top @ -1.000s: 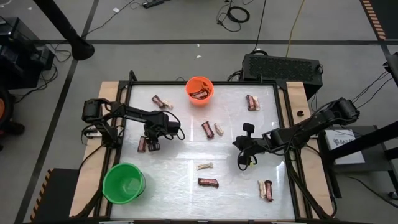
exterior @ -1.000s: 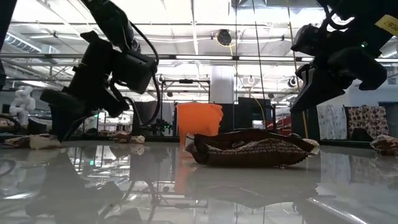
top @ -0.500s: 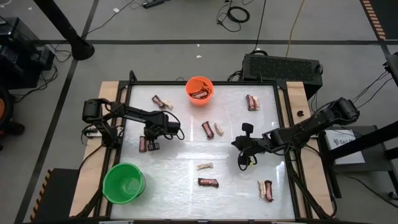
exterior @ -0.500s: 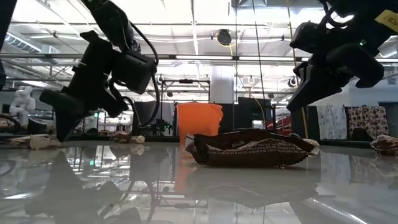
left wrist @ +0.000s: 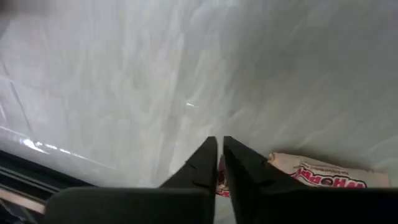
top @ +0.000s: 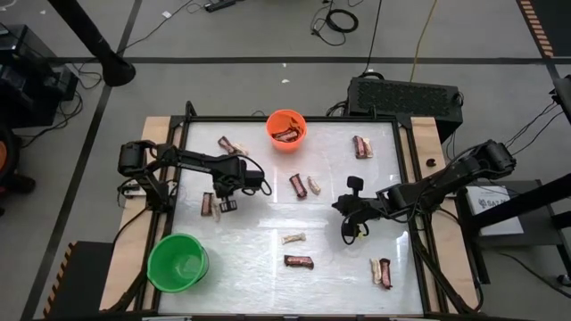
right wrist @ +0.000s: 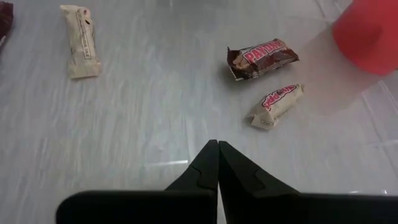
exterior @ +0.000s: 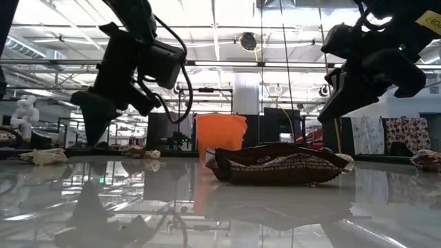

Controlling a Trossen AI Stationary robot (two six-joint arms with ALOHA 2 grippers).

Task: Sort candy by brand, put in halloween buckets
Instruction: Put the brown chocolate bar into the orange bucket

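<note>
White table (top: 268, 267): brown candy (top: 299, 261) lies crosswise.

Table (top: 268, 267): white glossy top, dark frame, wood strips along both sides.

On it, clock positions from table centre, high view:
- Orange bucket (top: 286, 130), 12 o'clock, at far edge (a dark bar inside).
- Green bucket (top: 177, 262), 8 o'clock, near-left corner.
- Brown + cream pair (top: 233, 145), 11 o'clock.
- Brown + cream pair (top: 361, 146), 1 o'clock.
- Brown bar (top: 297, 185) w/ cream piece (top: 314, 185) just beside, approx. centre.
- Pale piece (top: 208, 204), 9 o'clock.
- Cream piece (top: 293, 238), 6 o'clock.
- Brown bar (top: 299, 261), 6 o'clock, nearer front edge.
- Cream + brown pair (top: 381, 272), 4 o'clock.
</note>
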